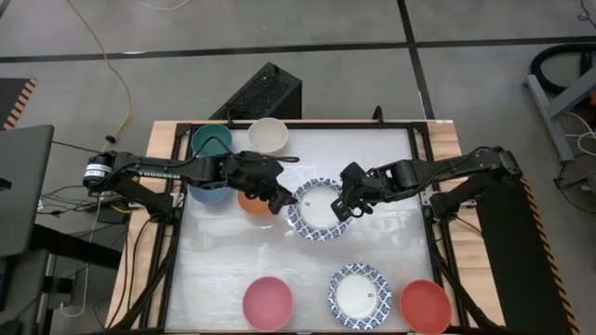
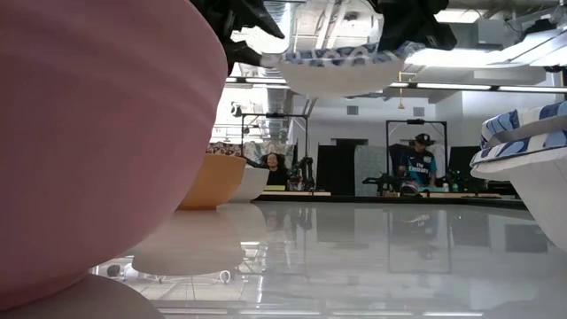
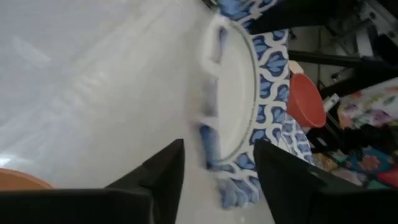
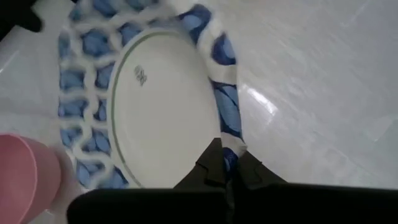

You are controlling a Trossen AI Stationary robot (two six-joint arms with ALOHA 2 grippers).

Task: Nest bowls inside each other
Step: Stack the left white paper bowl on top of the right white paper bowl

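A blue-and-white patterned-rim bowl [image 1: 317, 207] hangs above the middle of the table, and the low view shows it lifted [image 2: 341, 66]. My right gripper [image 4: 227, 155] is shut on its right rim. My left gripper [image 3: 217, 152] is open at the bowl's left side, with one finger on each side of the rim [image 3: 214, 155]; I cannot tell whether they touch it. Around the left arm stand a teal bowl [image 1: 211, 141], a cream bowl [image 1: 267, 135], a blue bowl [image 1: 209, 193] and an orange bowl [image 1: 251, 201]. My right gripper pinches the bowl's patterned rim [image 4: 229, 127] between its two fingers, on the side toward the table's right edge. The fingers come slanting down from the right. The bowl is lifted clear of the table and hangs roughly level with its open side up.
Along the near edge stand a pink bowl [image 1: 267, 302], a second patterned bowl [image 1: 358, 295] and a red bowl [image 1: 426, 305]. Bare white tabletop [image 1: 233, 251] lies between the two rows. People show in the room beyond the table [image 2: 416, 164].
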